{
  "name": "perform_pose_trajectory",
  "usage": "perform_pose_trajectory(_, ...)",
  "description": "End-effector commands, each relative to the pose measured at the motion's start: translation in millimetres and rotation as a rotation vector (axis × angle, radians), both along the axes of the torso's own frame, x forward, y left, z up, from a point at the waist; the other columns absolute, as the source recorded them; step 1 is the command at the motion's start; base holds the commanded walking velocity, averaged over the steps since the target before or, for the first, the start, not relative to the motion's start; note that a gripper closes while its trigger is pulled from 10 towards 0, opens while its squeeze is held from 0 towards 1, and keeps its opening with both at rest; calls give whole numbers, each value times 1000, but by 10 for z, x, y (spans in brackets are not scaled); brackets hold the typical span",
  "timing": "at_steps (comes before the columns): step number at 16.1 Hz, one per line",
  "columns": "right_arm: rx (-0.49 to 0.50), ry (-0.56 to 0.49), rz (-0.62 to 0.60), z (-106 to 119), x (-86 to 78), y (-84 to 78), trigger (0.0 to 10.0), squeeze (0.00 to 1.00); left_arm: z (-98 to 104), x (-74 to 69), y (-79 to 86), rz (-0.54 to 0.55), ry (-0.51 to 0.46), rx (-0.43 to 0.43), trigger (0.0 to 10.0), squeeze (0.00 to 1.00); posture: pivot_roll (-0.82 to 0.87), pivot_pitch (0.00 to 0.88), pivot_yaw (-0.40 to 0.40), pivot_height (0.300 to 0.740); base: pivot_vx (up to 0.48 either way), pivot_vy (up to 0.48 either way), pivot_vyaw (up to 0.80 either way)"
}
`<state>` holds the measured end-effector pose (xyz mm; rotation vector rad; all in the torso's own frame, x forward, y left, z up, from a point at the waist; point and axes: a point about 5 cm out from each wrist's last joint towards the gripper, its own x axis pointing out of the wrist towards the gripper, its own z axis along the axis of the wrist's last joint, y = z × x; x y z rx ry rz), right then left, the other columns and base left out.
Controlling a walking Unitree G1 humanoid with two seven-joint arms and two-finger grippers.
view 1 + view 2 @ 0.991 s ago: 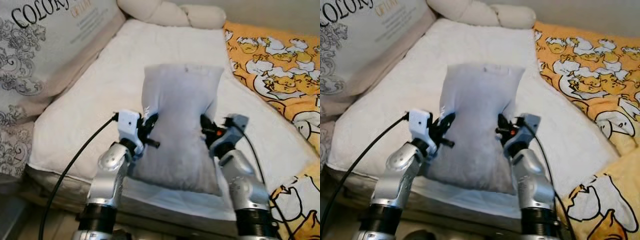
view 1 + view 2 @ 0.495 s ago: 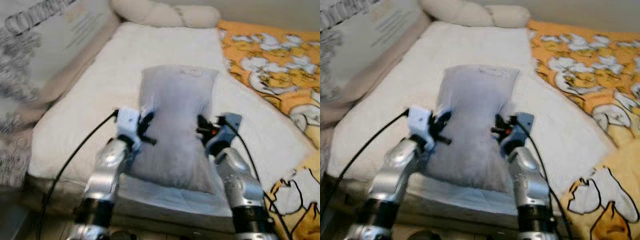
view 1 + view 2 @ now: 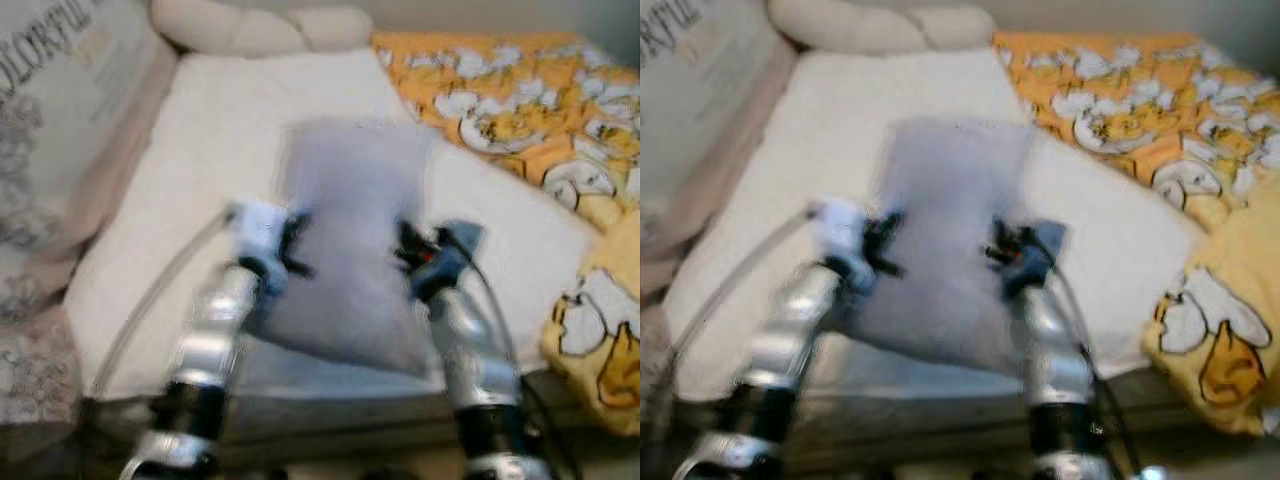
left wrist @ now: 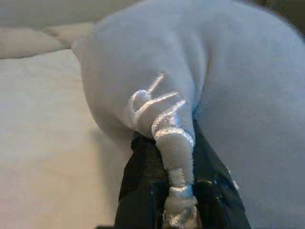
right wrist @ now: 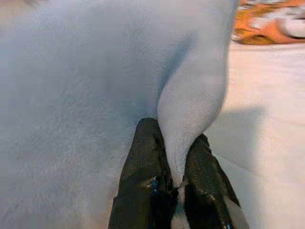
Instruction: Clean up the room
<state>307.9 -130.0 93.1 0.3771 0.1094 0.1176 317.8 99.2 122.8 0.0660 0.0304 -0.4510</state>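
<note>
Silver arms (image 3: pixel 215 335), black cuffs, black fingers (image 4: pixel 143 176), grey cable (image 3: pixel 150 300)

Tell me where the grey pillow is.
In the head views the grey pillow hangs mid-frame over the white mattress, pinched on its sides by the left pincer and right pincer.

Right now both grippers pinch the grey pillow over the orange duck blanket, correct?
Not quite. Left gripper and right gripper do pinch the grey pillow, but the left eye view shows it over the white mattress; the orange duck blanket lies to the right.
</note>
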Motion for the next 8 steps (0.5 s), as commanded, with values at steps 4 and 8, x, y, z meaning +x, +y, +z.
perform_pose_trajectory(4,14,-19,35,46,44,71,10000,0,106,67,99,41,-50,22,10000,0,41,0,-7,740,0,480,0)
perform_pose_trajectory(8,17,8,46,12,40,64,10000,0,129,72,87,39,-67,26,10000,0,35,0,2,740,0,0,0)
